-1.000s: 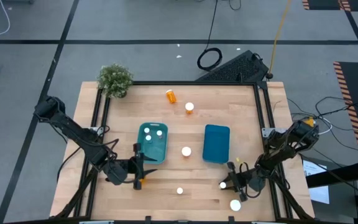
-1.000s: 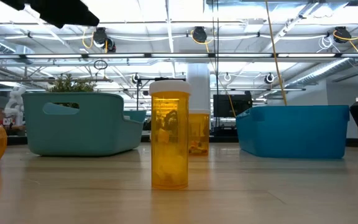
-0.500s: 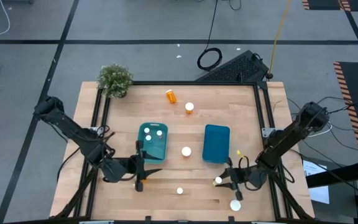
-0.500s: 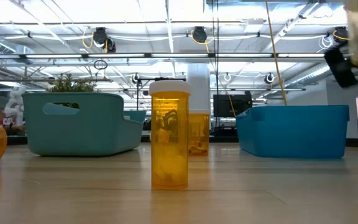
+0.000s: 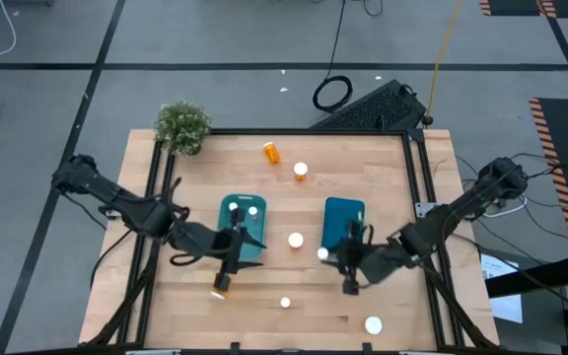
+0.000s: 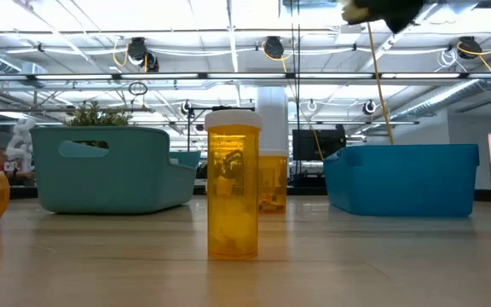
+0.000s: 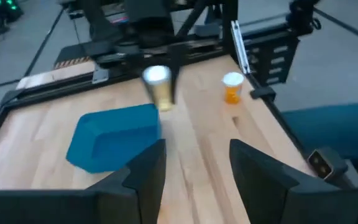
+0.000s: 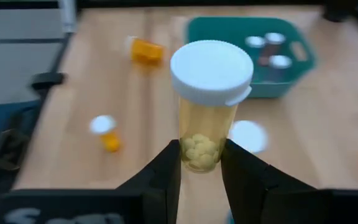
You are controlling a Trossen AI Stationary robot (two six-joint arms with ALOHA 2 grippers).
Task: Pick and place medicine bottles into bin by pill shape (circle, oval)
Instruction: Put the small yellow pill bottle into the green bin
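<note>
Right claw (image 8: 201, 171) is clamped on a medicine bottle (image 8: 208, 106), fingers pinching the lower part of its pale orange body while the white cap stands upright above them; small round-looking pills sit in the bottom. From overhead, that claw (image 5: 335, 258) hangs just off the near left corner of the blue bin (image 5: 344, 223), with the bottle's white cap (image 5: 322, 254) showing beside it, above the desk (image 5: 392, 187).

Left claw (image 7: 194, 168) has its fingers apart with nothing between them. From overhead it (image 5: 233, 258) sits at the near edge of the teal bin (image 5: 227, 209), which already holds three capped bottles (image 5: 245, 210). A small orange-and-white piece (image 5: 219, 289) lies on the wood just in front of that claw; I cannot tell whether it is a whole bottle.

Other bottles are scattered loose: one upright (image 5: 295, 240) between the two bins, one (image 5: 285, 303) near the front middle of the desk, one (image 5: 373, 323) at the front right, one upright (image 5: 300, 171) toward the back, and one lying on its side (image 5: 270, 152) just beside it, farther back still. A small potted plant (image 5: 182, 126) stands at the back left corner.

At desk level, an orange bottle (image 6: 231, 183) stands upright in the foreground with another (image 6: 271, 181) partly hidden behind it, the teal bin (image 6: 113, 167) to one side and the blue bin (image 6: 403, 177) to the other.
</note>
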